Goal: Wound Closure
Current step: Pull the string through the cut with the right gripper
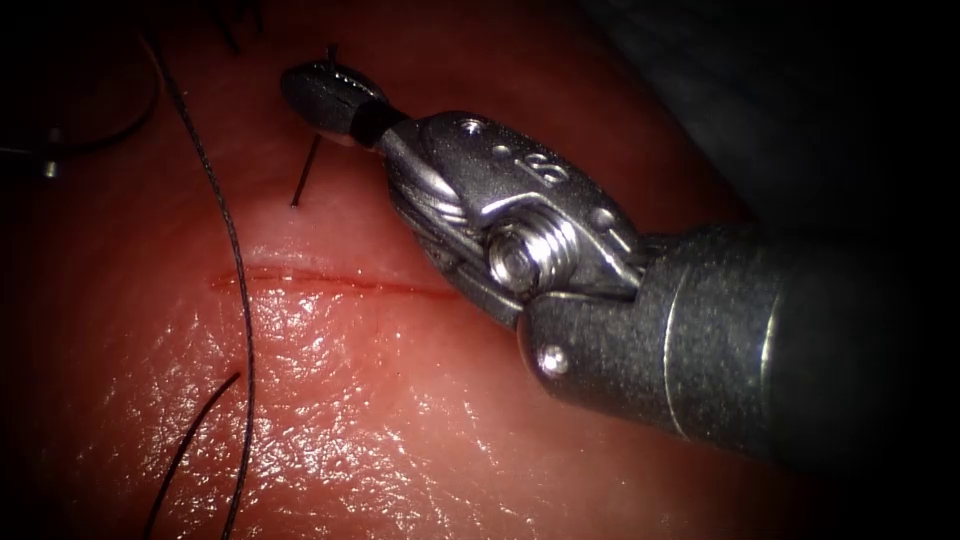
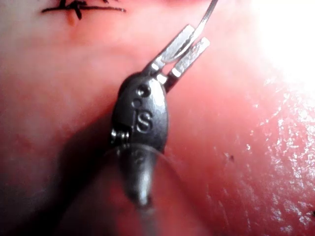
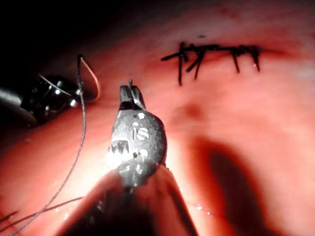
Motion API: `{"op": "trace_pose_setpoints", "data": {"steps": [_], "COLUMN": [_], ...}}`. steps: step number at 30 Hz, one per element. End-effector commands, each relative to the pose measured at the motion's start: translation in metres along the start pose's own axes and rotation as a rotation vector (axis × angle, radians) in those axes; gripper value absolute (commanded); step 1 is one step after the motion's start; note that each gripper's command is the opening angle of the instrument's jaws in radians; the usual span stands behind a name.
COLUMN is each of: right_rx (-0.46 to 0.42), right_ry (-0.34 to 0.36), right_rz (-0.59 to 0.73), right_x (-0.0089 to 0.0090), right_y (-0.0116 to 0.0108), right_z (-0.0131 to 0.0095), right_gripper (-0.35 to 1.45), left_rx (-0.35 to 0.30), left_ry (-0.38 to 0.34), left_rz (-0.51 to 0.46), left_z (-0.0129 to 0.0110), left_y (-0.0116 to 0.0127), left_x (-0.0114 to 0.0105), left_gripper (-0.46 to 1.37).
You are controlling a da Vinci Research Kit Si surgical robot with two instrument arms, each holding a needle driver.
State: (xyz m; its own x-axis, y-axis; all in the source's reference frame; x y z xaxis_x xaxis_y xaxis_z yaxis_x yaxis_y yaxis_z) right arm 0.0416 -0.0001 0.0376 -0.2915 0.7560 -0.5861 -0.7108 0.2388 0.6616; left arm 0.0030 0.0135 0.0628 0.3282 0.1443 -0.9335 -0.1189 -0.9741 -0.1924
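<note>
My right tool (image 1: 320, 92) reaches in from the right, its jaws shut on a short strand of thread (image 1: 305, 170). That strand drops into the tissue (image 1: 420, 430) just above the left part of the cut (image 1: 330, 285). In the right wrist view the same jaws (image 3: 130, 96) pinch the strand's end. My left tool (image 2: 189, 46) is shut on the curved needle (image 2: 205, 17), which is out of the tissue. It grips the needle away from the thread end. The left tool (image 3: 49, 96) sits in the dark at far left, with the needle (image 3: 94, 78) arching above it. A long thread (image 1: 240, 300) crosses the cut's left end.
A finished row of dark stitches (image 3: 216, 54) lies further along the tissue, also seen as stitches (image 2: 78, 7) beyond the left tool. A loose thread end (image 1: 195, 425) lies below the cut at the left. The right tool's shaft (image 1: 760, 350) covers the right side.
</note>
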Motion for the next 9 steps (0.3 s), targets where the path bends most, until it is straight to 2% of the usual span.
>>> {"op": "trace_pose_setpoints", "data": {"steps": [1, 9], "right_rx": [-0.001, 0.000], "right_ry": [0.001, 0.001], "right_rz": [-0.001, -0.002], "right_x": [-0.0001, -0.0002], "right_y": [0.0000, 0.0000], "right_z": [0.0000, 0.0000], "right_gripper": [-0.35, -0.35], "left_rx": [-0.010, -0.010], "left_ry": [0.000, 0.001], "left_rz": [0.000, 0.000], "left_z": [0.0000, 0.0001], "left_y": [0.0000, 0.0000], "left_x": [0.0001, 0.0001], "left_gripper": [-0.35, -0.35]}}
